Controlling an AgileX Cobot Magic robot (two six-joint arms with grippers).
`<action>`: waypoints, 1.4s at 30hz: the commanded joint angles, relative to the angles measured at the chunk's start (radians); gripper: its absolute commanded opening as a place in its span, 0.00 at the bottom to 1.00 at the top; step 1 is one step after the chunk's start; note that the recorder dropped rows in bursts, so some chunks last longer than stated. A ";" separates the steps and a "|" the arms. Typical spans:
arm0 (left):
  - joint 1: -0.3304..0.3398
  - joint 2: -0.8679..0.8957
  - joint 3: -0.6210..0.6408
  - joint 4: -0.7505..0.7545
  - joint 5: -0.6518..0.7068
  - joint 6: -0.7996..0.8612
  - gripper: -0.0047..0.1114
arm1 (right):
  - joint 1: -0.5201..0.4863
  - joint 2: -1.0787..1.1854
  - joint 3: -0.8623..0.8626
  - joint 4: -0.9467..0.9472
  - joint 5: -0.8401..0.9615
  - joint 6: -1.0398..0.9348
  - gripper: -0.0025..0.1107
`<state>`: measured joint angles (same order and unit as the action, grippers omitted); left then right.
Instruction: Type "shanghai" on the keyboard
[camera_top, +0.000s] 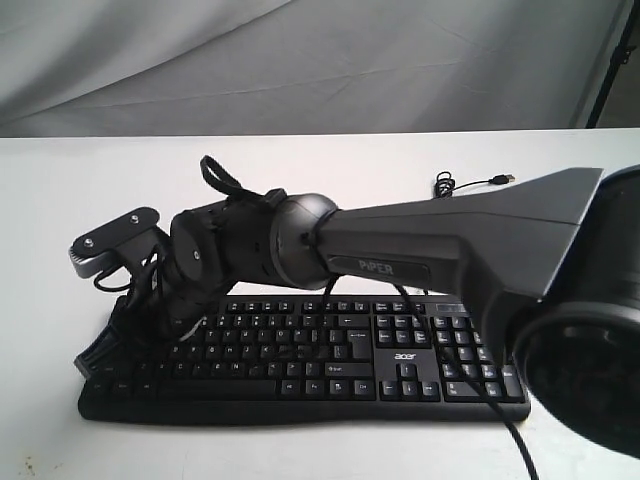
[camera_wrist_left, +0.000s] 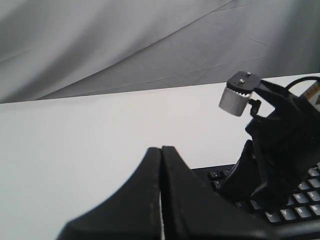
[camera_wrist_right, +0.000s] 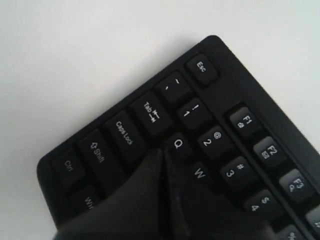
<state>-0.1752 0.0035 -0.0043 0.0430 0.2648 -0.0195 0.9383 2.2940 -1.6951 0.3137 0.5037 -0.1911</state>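
Observation:
The black keyboard (camera_top: 330, 350) with the white acer logo lies along the front of the white table. My right arm reaches across it from the right. At the keyboard's left end my right gripper (camera_top: 105, 355) points down, shut and holding nothing. In the right wrist view the gripper's tip (camera_wrist_right: 162, 150) sits among the Caps Lock, Q and W keys of the keyboard (camera_wrist_right: 235, 165), hiding the key beneath it. My left gripper (camera_wrist_left: 161, 148) is shut and holds nothing, beside one end of the keyboard (camera_wrist_left: 300, 205). It does not show in the exterior view.
The thin USB cable (camera_top: 470, 183) lies coiled on the table (camera_top: 300, 160) behind the keyboard, its plug loose. The right arm's wrist camera (camera_wrist_left: 239, 95) sticks out above the keys. A grey cloth backdrop (camera_top: 300, 60) hangs behind the table.

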 joint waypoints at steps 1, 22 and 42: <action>-0.004 -0.003 0.004 0.005 -0.006 -0.003 0.04 | -0.011 -0.092 -0.006 -0.068 0.080 0.019 0.02; -0.004 -0.003 0.004 0.005 -0.006 -0.003 0.04 | -0.070 -0.320 0.403 -0.036 0.017 0.057 0.02; -0.004 -0.003 0.004 0.005 -0.006 -0.003 0.04 | -0.063 -0.251 0.403 -0.039 -0.050 0.041 0.02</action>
<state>-0.1752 0.0035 -0.0043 0.0430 0.2648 -0.0195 0.8715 2.0451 -1.2961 0.2781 0.4673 -0.1398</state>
